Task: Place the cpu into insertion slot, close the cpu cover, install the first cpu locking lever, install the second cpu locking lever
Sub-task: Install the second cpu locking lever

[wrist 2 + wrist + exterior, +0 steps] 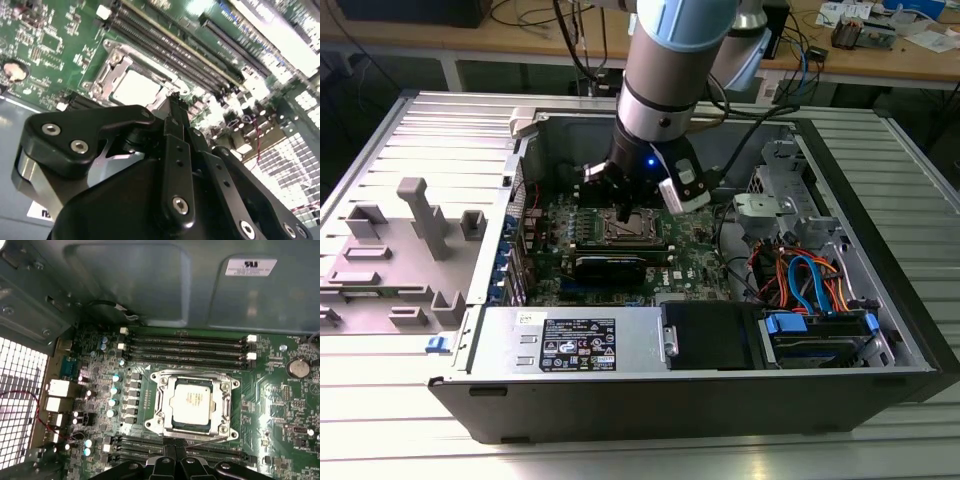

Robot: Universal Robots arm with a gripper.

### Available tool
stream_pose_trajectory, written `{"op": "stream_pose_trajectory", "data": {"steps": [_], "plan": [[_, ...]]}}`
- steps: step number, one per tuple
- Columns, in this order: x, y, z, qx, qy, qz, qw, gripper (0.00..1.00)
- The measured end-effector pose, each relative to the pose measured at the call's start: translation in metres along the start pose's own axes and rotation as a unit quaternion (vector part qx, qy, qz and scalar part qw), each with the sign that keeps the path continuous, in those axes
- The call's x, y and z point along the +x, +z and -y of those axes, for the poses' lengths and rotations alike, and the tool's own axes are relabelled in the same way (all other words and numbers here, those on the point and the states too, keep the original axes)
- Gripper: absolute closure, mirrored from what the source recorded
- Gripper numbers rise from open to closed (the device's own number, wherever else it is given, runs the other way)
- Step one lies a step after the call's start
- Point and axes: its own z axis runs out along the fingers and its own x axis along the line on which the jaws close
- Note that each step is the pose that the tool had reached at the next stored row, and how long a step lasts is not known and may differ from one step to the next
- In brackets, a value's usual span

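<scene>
Inside the open computer case (880,300), the first wrist view shows the cpu (192,401) seated flat under the cpu cover (162,399); the gripper (170,454), fingers pressed together, sits at its 6 o'clock edge.

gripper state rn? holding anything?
Tool: shut, fingertips together at the edge of the cpu cover, which lies down over the cpu. It holds nothing that I can see.

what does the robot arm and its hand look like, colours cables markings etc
The arm is a thick silver-grey cylinder with a pale blue joint cap and a dark band lower down. A small blue light glows near its wrist, beside a small white-and-black box, and black cables trail behind it. In the second wrist view, the hand is matt black, built of bolted links with silver screw heads.
</scene>
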Motion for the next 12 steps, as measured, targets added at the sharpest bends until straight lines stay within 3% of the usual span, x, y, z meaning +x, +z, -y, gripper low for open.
{"op": "stream_pose_trajectory", "data": {"steps": [6, 12], "plan": [[-0.0005, 0.0093, 0.0061, -0.0013, 0.001, -0.0006, 1.0, 0.89], [0.0135, 0.0257, 0.008, -0.0018, 0.002, -0.0004, 1.0, 0.89]]}}
